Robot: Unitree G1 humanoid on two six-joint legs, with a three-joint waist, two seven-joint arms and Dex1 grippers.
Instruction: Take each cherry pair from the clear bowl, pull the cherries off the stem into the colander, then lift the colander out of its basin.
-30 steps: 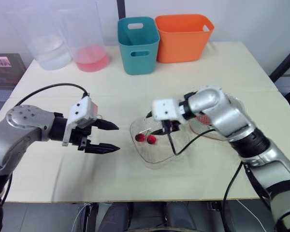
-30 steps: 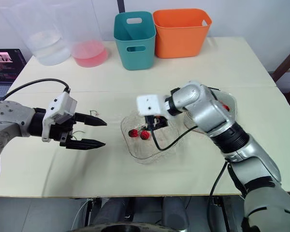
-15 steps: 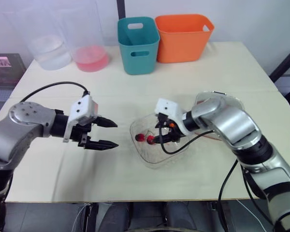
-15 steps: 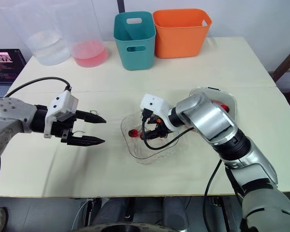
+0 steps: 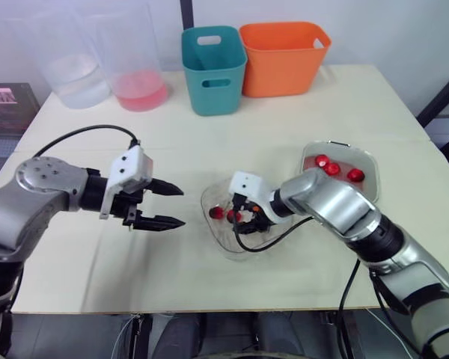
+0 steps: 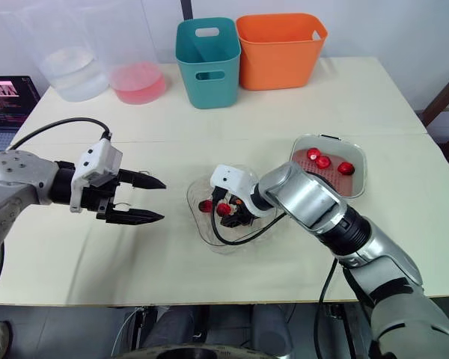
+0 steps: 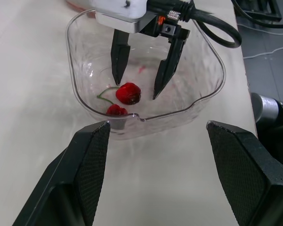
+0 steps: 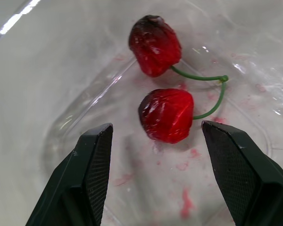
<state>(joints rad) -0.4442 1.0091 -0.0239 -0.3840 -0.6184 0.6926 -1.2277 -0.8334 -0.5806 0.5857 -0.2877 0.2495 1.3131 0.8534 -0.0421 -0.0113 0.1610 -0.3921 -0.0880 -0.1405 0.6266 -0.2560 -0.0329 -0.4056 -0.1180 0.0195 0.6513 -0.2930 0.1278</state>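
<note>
A clear bowl (image 5: 232,250) sits mid-table and holds a pair of red cherries (image 8: 166,115) joined by a green stem. My right gripper (image 6: 236,217) reaches down inside the bowl, open, its fingers either side of one cherry (image 7: 128,92) without closing on it. The second cherry (image 7: 115,110) lies just beside it. My left gripper (image 5: 181,207) hovers open and empty to the left of the bowl, pointing at it. To the right stands the colander in its basin (image 5: 370,187) with three loose cherries (image 5: 333,168) inside.
At the back of the table stand a teal bin (image 5: 213,67) and an orange bin (image 5: 284,56). Back left are a clear tub of water (image 5: 78,82) and one of pink liquid (image 5: 141,90). A screen (image 6: 4,93) sits off the table's left edge.
My right gripper has swung left and down into the bowl and now straddles a cherry; the arm no longer covers the colander. The left gripper has hardly moved.
</note>
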